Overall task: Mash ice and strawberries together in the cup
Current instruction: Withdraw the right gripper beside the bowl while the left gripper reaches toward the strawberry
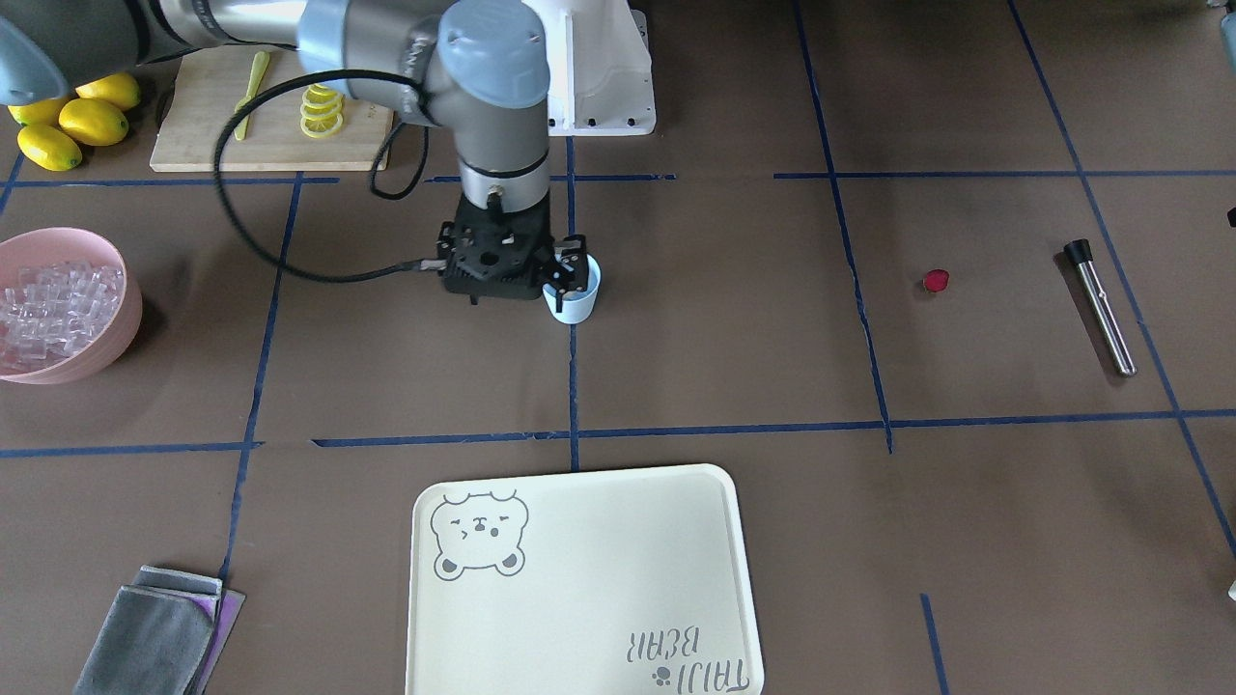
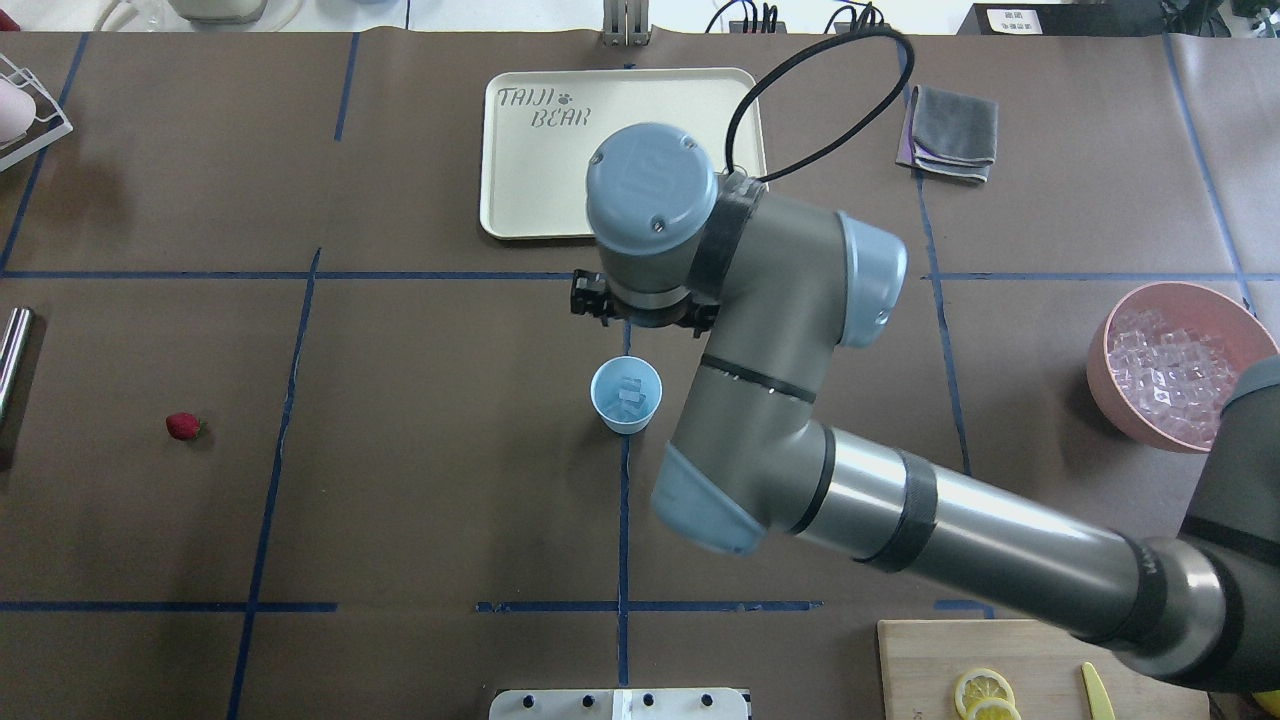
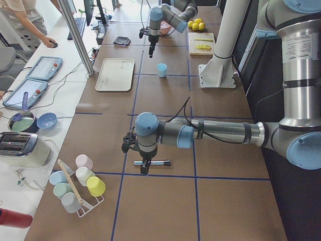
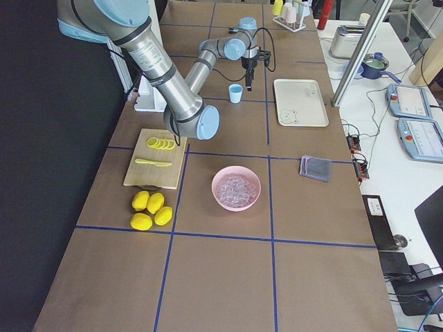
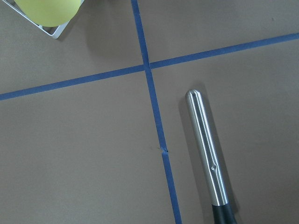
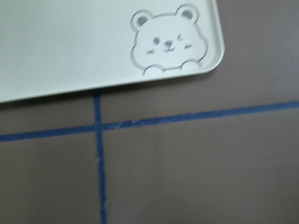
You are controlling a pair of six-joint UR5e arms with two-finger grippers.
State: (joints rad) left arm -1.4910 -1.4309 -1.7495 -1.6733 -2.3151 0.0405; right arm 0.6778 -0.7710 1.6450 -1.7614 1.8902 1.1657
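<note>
Overhead exterior, taped table (image 2: 400,500), ice (image 2: 630,393) in cup (image 2: 597,388), left hand (image 3: 144,169), right hand (image 1: 570,275) state unclear

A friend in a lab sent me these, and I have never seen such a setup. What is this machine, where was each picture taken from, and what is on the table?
It is a robot with two arms at a table, each arm ending in a two-finger gripper. Two pictures look down from above, two look along the table from its ends, and two come from cameras on the wrists. The right gripper hangs close to a pale blue cup with ice cubes inside. The left gripper hovers over a metal rod. Also there: a strawberry, a pink bowl of ice, a tray and lemons. I see nothing held.
</note>
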